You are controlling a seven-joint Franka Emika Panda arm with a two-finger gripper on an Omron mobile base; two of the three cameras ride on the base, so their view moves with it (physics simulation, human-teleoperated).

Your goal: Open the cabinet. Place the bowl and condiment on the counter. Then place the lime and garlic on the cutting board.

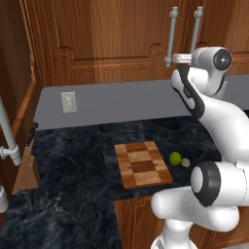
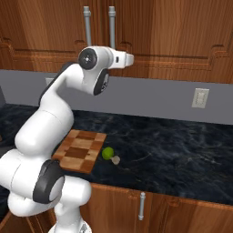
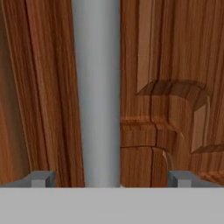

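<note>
Gripper (image 3: 111, 178) wide open astride long grey metal bar handle (image 3: 96, 87) of reddish-brown panelled wooden wall cabinet (image 3: 175, 65), gripping nothing.

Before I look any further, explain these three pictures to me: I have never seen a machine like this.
It is a white robot arm in a rendered kitchen. Two pictures come from cameras behind the arm, one on its left and one on its right. The third comes from a camera on its hand. The hand is raised to the cabinet, and the hand camera looks straight at a grey bar handle. The gripper is open, with the handle between its fingers, and it holds nothing. On the black counter lies a checkered cutting board. Beside it are a green lime and a small beige garlic, both off the board.
</note>
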